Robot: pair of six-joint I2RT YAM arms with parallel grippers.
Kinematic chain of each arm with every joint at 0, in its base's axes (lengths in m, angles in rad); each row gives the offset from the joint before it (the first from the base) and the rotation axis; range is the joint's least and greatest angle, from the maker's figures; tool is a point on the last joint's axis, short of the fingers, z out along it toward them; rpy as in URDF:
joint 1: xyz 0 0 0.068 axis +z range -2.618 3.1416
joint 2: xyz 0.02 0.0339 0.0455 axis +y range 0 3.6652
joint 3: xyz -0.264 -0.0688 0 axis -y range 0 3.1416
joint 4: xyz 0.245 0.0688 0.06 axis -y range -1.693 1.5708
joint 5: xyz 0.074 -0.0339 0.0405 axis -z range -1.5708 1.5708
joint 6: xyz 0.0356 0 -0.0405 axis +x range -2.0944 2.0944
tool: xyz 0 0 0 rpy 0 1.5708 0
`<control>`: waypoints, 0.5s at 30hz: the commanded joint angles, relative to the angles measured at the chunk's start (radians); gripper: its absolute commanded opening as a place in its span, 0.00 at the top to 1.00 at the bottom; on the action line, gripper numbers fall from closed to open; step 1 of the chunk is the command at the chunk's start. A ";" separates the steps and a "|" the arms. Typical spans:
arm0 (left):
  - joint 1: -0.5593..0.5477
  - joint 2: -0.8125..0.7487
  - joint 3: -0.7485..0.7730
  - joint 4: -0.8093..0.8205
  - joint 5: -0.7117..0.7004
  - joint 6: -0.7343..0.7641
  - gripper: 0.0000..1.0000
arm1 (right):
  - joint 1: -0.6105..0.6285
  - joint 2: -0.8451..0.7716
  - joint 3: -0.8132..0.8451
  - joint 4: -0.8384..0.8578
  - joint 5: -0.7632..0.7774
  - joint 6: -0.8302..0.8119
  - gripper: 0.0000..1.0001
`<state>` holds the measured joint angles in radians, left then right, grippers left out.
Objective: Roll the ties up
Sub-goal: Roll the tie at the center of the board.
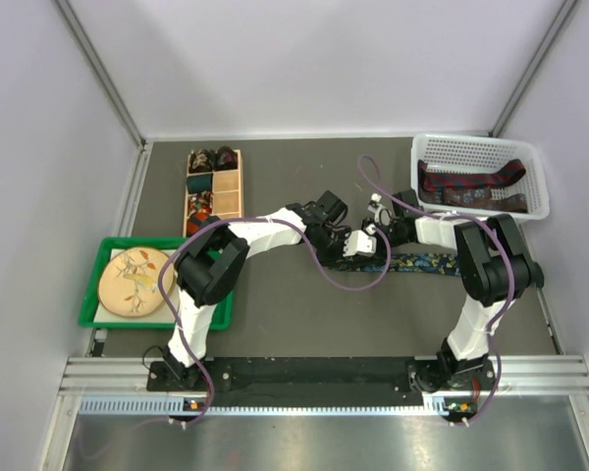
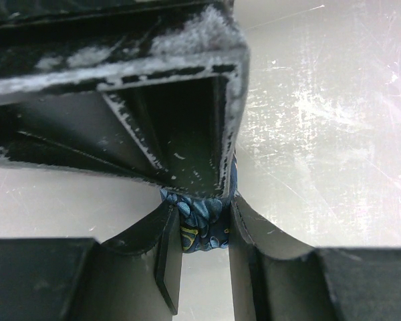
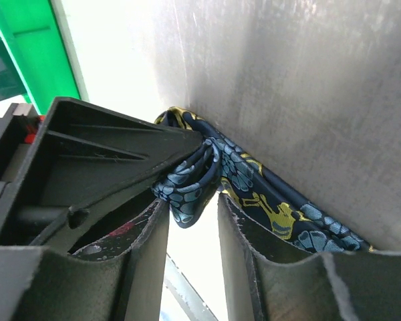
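With your left gripper (image 2: 202,212) clamped on the coiled end of the blue floral tie (image 3: 274,212) at the centre of the table (image 1: 294,324), and the right gripper (image 3: 192,200) jaws straddling that coil, grip not discernible, hold the coil tight and wind the flat tail in straight.

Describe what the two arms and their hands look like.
The left arm and right arm have white links between bulky black joints. A purple cable loops along each. The left hand and right hand have flat, black, scuffed fingers.
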<state>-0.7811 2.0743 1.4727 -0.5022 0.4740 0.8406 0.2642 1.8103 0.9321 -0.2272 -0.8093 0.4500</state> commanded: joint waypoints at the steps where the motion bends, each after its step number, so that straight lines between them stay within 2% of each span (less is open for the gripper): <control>1: 0.005 0.066 -0.041 -0.122 -0.078 0.022 0.70 | -0.003 -0.034 0.040 0.066 -0.010 0.027 0.65; 3: 0.005 0.066 -0.043 -0.122 -0.078 0.023 0.70 | -0.003 -0.034 0.042 0.063 -0.007 0.030 0.65; 7: 0.005 0.066 -0.043 -0.124 -0.077 0.023 0.70 | -0.006 -0.043 0.042 0.057 -0.004 0.027 0.58; 15: 0.005 0.064 -0.045 -0.124 -0.075 0.025 0.70 | -0.017 -0.046 0.051 0.034 -0.011 0.016 0.57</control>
<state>-0.7811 2.0743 1.4727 -0.5030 0.4740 0.8413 0.2558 1.8065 0.9329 -0.2100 -0.8101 0.4728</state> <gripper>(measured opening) 0.334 0.435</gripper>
